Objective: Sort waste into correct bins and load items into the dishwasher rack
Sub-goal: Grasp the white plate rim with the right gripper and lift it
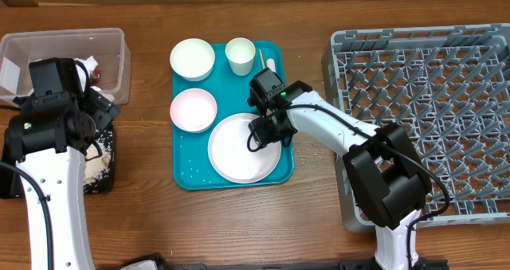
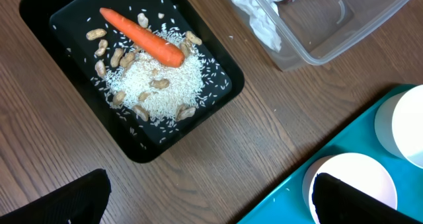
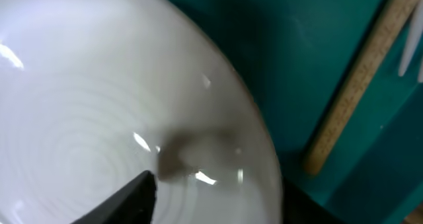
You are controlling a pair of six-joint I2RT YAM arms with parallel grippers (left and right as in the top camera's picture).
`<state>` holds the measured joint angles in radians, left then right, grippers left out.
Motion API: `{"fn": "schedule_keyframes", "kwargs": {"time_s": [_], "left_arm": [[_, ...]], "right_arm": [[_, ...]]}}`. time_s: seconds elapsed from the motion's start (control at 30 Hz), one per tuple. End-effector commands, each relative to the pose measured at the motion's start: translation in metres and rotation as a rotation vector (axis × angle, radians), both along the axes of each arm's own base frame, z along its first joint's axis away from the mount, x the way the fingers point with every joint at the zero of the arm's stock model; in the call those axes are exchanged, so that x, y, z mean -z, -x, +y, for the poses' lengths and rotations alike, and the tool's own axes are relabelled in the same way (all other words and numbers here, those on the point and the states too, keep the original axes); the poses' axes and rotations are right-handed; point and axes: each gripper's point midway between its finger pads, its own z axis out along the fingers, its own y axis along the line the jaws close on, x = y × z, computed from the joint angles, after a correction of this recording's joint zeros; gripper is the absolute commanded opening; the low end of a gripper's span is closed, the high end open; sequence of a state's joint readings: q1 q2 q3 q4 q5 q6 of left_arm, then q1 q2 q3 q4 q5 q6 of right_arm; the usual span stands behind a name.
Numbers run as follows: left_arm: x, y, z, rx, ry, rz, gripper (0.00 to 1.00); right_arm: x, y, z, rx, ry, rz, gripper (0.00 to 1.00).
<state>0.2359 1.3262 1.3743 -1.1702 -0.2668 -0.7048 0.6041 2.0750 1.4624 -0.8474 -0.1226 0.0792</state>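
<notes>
Step in hand: we judge this to be taking the plate (image 1: pixel 239 150) by its upper right rim, so that it can go to the rack (image 1: pixel 430 103).
Plate: it lies flat in the lower right part of the teal tray (image 1: pixel 185 174), just beside one bowl (image 1: pixel 193 109).
Right gripper (image 1: pixel 261 132): its fingers straddle the plate's rim, one over the white face. They have not yet pinched it.
Left gripper (image 2: pixel 208 201): its fingers are spread wide and grasp nothing. It hangs over bare wood between the black tray (image 2: pixel 231 78) and the teal tray.
Doing it well: we want the lower finger fully under the rim before lifting, because glazed plates slip. We would tilt the plate up from this edge rather than drag it.
Edges: the chopsticks (image 3: pixel 357 78) lie near the rim on the outer side, so the outer finger could nudge them. The teal tray's raised lip is also close.
Open room: bare table lies between the teal tray and the rack, and the rack's pegs look free.
Waste: the carrot (image 2: pixel 142 36) lies in the black tray, and napkins (image 2: pixel 254 16) are in the clear tub (image 2: pixel 330 39).
</notes>
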Motion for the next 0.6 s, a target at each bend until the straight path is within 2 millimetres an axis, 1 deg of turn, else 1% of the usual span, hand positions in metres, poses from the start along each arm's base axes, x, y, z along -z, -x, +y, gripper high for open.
{"fn": "schedule_keyframes", "kwargs": {"time_s": [0.0,0.23,0.4,0.57], "left_arm": [[-0.007,-0.002,0.004,-0.023,-0.017,-0.019,1.00],[-0.007,-0.001,0.006,-0.029,-0.017,-0.019,1.00],[-0.007,-0.001,0.006,-0.029,-0.017,-0.019,1.00],[-0.007,-0.001,0.005,-0.029,-0.017,-0.019,1.00]], "right_arm": [[0.000,-0.005,0.006,-0.006,-0.008,-0.008,0.47],[0.001,-0.006,0.000,0.000,0.020,-0.017,0.29],[0.000,-0.001,-0.004,0.002,0.039,0.007,0.21],[-0.010,0.000,-0.009,0.009,0.060,0.031,0.08]]}}
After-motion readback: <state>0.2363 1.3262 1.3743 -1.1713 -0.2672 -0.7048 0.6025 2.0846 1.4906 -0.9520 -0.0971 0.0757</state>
